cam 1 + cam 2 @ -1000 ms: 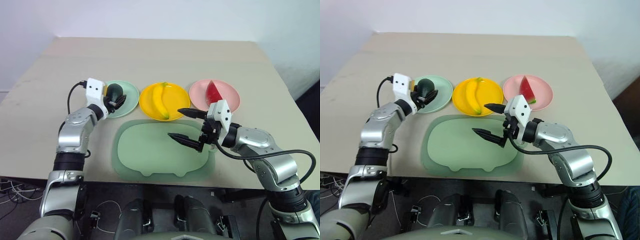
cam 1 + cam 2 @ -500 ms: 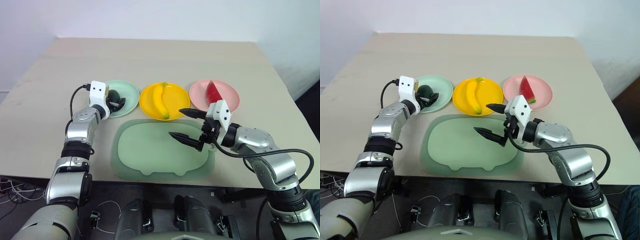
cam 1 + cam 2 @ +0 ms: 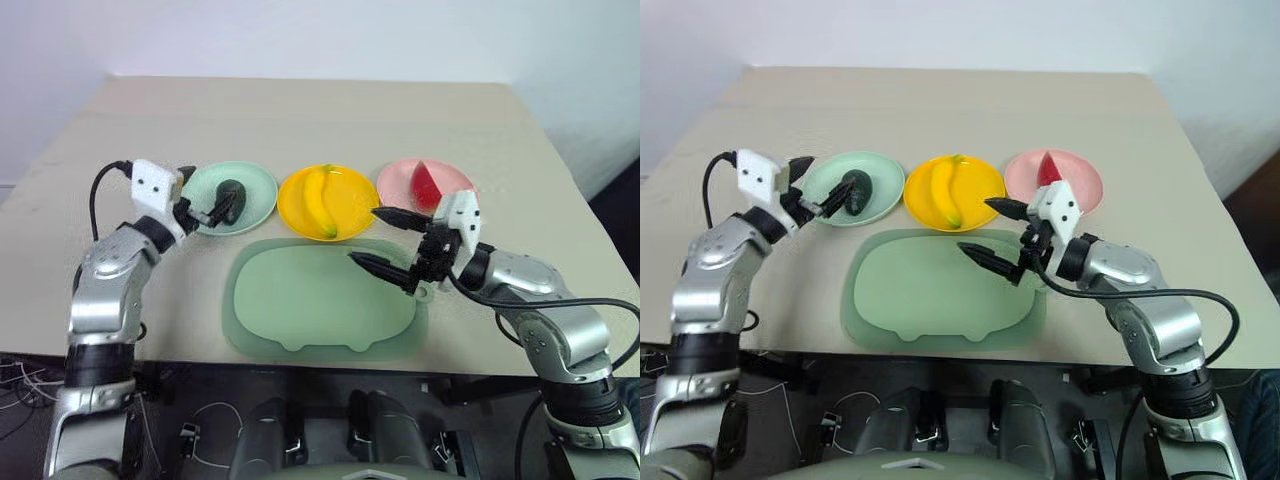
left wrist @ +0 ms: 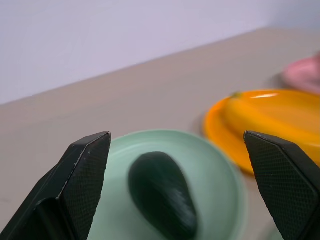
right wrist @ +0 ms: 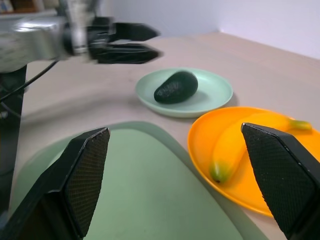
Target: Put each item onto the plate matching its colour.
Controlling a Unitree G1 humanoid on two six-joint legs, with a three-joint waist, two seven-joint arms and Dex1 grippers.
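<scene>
Change: left gripper (image 3: pixel 205 209) is letting go of the avocado (image 3: pixel 229 200) and pulling back toward the table's left side; a sec ago it was clamped on the fruit over the mint plate (image 3: pixel 262 205). Right gripper (image 3: pixel 386 243) is sitting about where it was.
Left fingers: spreading wide, nothing between them, tips hanging just short of the avocado at the plate's left rim.
Right fingers: standing wide apart, empty, hovering over the right end of the pig-shaped tray (image 3: pixel 300 310).
Avocado: lying on the mint plate, left of centre, apart from the fingers; wrist view is showing it between the two open pads.
Banana (image 3: pixel 322 199): lying lengthwise on the yellow plate (image 3: pixel 355 195), middle of the row.
Watermelon wedge (image 3: pixel 427 185): resting on the pink plate (image 3: pixel 400 180), right end of the row, partly behind the right gripper.
Plates: sitting side by side in a row, just beyond the tray's far edge.
Table (image 3: pixel 300 120): tan top, w/ bare far half.
</scene>
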